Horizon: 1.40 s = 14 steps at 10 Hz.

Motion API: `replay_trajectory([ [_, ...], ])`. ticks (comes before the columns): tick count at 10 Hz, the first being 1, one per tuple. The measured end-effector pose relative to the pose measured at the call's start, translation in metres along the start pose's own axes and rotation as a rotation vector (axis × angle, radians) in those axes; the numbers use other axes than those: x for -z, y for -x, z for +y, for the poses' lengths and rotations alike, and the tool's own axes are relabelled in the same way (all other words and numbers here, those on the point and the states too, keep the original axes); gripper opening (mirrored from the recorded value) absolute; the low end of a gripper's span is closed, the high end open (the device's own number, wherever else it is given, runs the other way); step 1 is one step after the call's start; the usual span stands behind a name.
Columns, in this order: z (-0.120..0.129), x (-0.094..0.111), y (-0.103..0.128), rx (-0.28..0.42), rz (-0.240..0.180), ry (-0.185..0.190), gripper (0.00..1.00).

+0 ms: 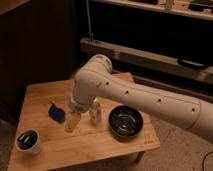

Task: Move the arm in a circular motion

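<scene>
The arm is thick and cream-white with small dark dots. It reaches in from the right edge across the wooden table and bends down at a rounded elbow. Its narrow pale end piece, the gripper, hangs high above the table's middle, next to a blue object on its left.
A black bowl sits on the table's right part, under the arm. A small pale bottle stands just right of the gripper. A white cup with a dark inside sits at the front left corner. Dark shelving stands behind the table.
</scene>
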Motion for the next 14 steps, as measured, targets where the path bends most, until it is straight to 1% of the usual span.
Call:
replay_trajectory([
  [5, 0.000, 0.000, 0.000, 0.000, 0.000, 0.000, 0.80],
  [6, 0.001, 0.001, 0.000, 0.001, -0.004, 0.006, 0.80],
  [7, 0.004, 0.001, -0.002, 0.019, -0.009, 0.013, 0.80],
  [8, 0.013, 0.000, -0.007, 0.049, -0.015, 0.022, 0.80],
  [9, 0.029, -0.003, -0.014, 0.083, -0.024, 0.035, 0.80],
  [10, 0.052, -0.006, -0.022, 0.116, -0.037, 0.053, 0.80],
  [11, 0.068, -0.007, -0.027, 0.134, -0.047, 0.059, 0.80],
  [12, 0.108, -0.009, -0.034, 0.168, -0.071, 0.079, 0.80],
  [14, 0.152, -0.009, -0.030, 0.180, -0.098, 0.099, 0.80],
])
